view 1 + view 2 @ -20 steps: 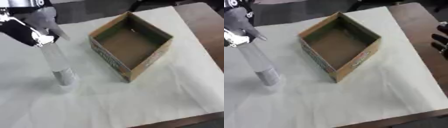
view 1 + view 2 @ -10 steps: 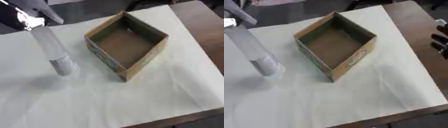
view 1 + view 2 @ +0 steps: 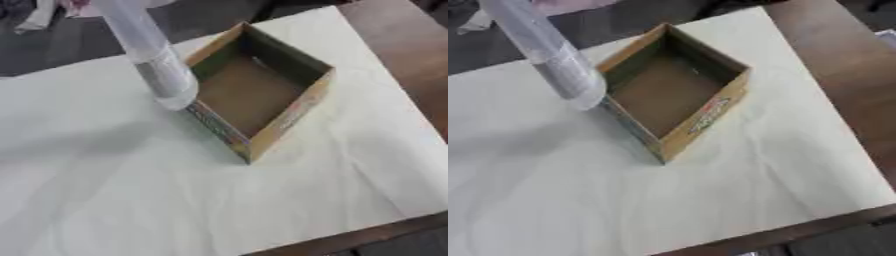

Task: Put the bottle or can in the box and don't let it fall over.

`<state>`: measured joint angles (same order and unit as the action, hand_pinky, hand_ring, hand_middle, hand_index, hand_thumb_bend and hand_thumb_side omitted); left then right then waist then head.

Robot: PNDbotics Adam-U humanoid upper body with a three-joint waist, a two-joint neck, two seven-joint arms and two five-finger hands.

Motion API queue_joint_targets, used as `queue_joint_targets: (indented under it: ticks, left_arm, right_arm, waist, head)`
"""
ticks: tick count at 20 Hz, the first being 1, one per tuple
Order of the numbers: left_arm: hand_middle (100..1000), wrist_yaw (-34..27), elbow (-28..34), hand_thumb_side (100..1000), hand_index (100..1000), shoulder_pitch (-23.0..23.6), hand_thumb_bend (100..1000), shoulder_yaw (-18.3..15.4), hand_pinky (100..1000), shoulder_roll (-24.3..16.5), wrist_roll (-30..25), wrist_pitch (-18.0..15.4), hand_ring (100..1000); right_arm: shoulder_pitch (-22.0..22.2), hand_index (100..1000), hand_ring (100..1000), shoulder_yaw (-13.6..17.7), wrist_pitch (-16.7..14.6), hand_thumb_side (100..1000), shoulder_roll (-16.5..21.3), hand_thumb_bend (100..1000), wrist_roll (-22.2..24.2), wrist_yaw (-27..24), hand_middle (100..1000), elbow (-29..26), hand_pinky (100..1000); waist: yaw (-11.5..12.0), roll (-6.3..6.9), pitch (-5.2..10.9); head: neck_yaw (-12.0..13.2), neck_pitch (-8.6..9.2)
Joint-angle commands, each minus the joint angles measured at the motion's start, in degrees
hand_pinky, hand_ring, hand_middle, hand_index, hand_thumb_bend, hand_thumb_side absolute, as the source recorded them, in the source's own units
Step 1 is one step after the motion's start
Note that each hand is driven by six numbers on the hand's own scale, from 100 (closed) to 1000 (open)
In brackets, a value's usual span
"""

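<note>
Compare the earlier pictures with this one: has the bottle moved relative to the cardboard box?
Yes. The bottle was well to the left of the box with a gap between them; now its lower end hangs at the box's left wall.

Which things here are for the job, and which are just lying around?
For the job:
- the clear bottle, lifted above the table next to the box
- the open cardboard box, with nothing in it

Just there:
- the white cloth covering the table
- the brown table at the right edge
- something white and pink at the top, too blurry to name
</note>
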<state>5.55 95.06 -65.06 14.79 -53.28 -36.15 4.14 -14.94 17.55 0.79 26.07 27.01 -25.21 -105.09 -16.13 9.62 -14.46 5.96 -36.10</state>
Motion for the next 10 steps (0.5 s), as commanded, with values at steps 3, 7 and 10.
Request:
queue_joint_targets:
  ticks: [3, 7, 10]
  left_arm:
    - [273, 0.2, -3.6, 293, 318, -3.1, 100, -3.1, 100, 0.2, 4.2, -0.6, 100]
    - [262, -1.1, -6.2, 367, 317, -4.6, 100, -3.8, 100, 1.6, 7.4, -0.3, 100]
    - [255, -2.4, -7.5, 423, 317, -5.4, 100, -3.9, 100, 3.0, 10.4, 0.1, 100]
  right_arm:
    - [-1.2, 991, 1000, -0.9, 0.6, 618, 1.8, 100, 1.5, -0.4, 1000, -0.5, 1000]
    - [-2.2, 991, 1000, -1.5, 0.8, 620, 1.9, 100, 2.1, -0.7, 1000, -0.5, 1000]
    - [-3.0, 991, 1000, -1.8, 1.1, 628, 1.7, 100, 2.5, -0.7, 1000, -0.6, 1000]
  waist:
    - [-0.3, -0.16, 1.94]
    - [-1.1, 0.26, 1.59]
    - [-2.0, 0.66, 0.86]
  head:
    - [1.7, 1.54]
    - [2.7, 2.76]
    - [3.8, 3.27]
